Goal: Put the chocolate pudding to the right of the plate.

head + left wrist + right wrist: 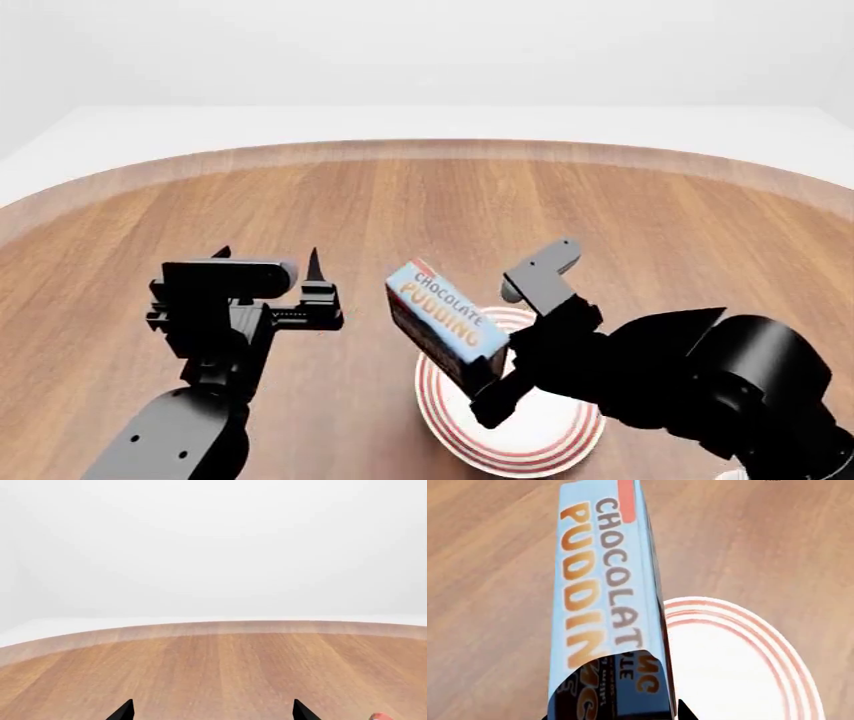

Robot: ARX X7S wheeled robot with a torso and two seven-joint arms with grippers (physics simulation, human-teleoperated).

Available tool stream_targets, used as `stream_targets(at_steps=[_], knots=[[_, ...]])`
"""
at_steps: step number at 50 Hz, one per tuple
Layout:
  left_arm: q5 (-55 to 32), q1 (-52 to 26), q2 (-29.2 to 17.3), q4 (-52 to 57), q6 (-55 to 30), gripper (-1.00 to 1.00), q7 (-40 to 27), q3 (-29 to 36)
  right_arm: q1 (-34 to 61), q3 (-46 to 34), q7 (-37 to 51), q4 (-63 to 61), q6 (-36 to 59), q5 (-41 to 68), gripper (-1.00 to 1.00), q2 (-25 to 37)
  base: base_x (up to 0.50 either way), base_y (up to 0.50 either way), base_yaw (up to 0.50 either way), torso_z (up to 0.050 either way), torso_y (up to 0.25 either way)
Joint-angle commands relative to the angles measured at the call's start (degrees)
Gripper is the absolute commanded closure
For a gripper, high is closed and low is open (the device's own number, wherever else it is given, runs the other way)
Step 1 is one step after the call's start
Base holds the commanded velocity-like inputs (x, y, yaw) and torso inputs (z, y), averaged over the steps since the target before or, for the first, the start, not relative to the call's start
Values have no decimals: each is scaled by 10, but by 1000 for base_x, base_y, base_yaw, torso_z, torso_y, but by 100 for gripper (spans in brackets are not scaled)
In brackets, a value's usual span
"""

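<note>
One carton, the chocolate pudding (446, 322), is clamped in the right gripper (491, 372), carried above the plate (541, 445)'s left part. Transfer to the plate's right side is called for next. Left gripper (271, 262) held spread, empty.

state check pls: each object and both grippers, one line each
chocolate pudding: held in the right gripper, tilted, above the plate's left part.
plate: flat on the table, partly hidden by the right arm.
right gripper: shut on the chocolate pudding.
left gripper: open, holding nothing, over bare table.
table: wooden, bare beyond the plate.
</note>
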Motion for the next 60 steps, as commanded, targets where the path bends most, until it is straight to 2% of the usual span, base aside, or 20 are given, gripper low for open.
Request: stream_targets(at_steps=[1,14,18,31,42,52,60], knots=[[-3,0,-3,1,0,-100,-1,1,27,68,36,63,0,-2,100,28,0,0,0,0,0],[-6,-2,-5,-4,4,-100,-2,1,23,136,77,86,5,23,100,62,0,0,0,0,0],[-7,-1,-6,-2,4,-100,-3,1,0,174,112,81,10,39,100,83,0,0,0,0,0],[-9,0,-8,-3,7,-100,-6,3,-63,235,139,76,-9,63,100,125,0,0,0,0,0],[-14,1,-10,-1,6,-100,-9,2,-54,226,118,128,-32,38,100,129,0,0,0,0,0],[-17,1,-12,0,5,-100,-11,3,-49,205,63,223,-78,-7,100,139,0,0,0,0,0],[-20,2,-14,0,5,-100,-12,3,-62,197,30,242,-103,-24,100,161,0,0,0,0,0]])
